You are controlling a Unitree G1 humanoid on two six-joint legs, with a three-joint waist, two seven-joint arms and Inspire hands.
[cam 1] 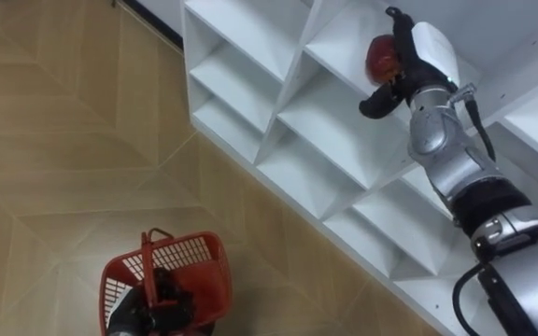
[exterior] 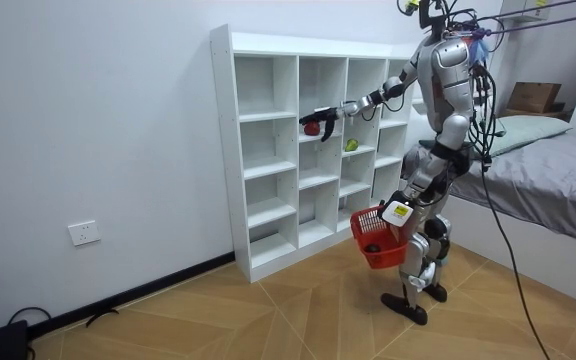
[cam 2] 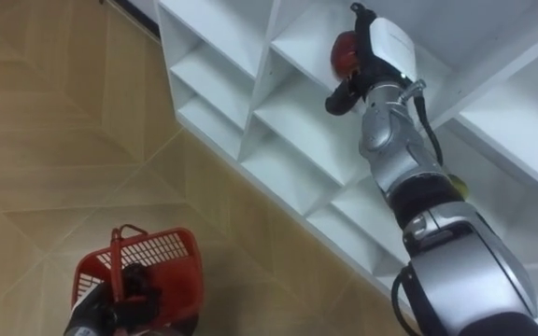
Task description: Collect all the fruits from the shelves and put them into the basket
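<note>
Red basket (cam 1: 194,266): hangs low at the robot's left side, over the wooden floor (cam 1: 54,140); contents too masked by mesh and hand to tell.
Left hand (cam 1: 152,303): curls tight about the basket's red handle, carrying it.
White closet (cam 1: 250,140): stands against the wall, open compartments, most of them bare.
Red fruit (cam 1: 379,56): sits at the mouth of an upper compartment, between open fingers.
Right hand (cam 1: 423,61): reaches in at full stretch, fingers and thumb open around the red fruit.
Green fruit (exterior: 351,145): rests in the next compartment to the room view's right, untouched.
Progress: appears part-way at best; red fruit reached but not yet grasped and well apart from the basket, green fruit left to collect.
</note>
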